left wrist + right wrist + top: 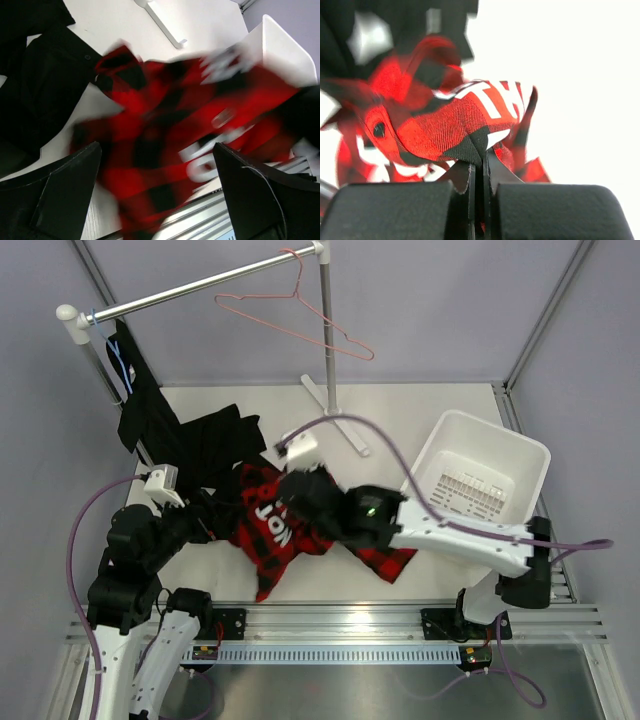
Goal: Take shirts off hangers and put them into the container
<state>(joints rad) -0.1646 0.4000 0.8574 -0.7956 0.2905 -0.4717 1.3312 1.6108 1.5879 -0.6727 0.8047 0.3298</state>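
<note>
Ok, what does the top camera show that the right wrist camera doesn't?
Top only: the white basket, the empty pink hanger on the rail, and the black shirt hanging at the rail's left end. Right wrist only: the right gripper pinched shut on a fold of the plaid shirt. Both: that red plaid shirt with white lettering.

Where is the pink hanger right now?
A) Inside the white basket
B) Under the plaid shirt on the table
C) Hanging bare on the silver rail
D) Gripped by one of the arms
C: the pink hanger hangs by its hook from the rail with nothing on it, while the plaid shirt is down by the arms.
</note>
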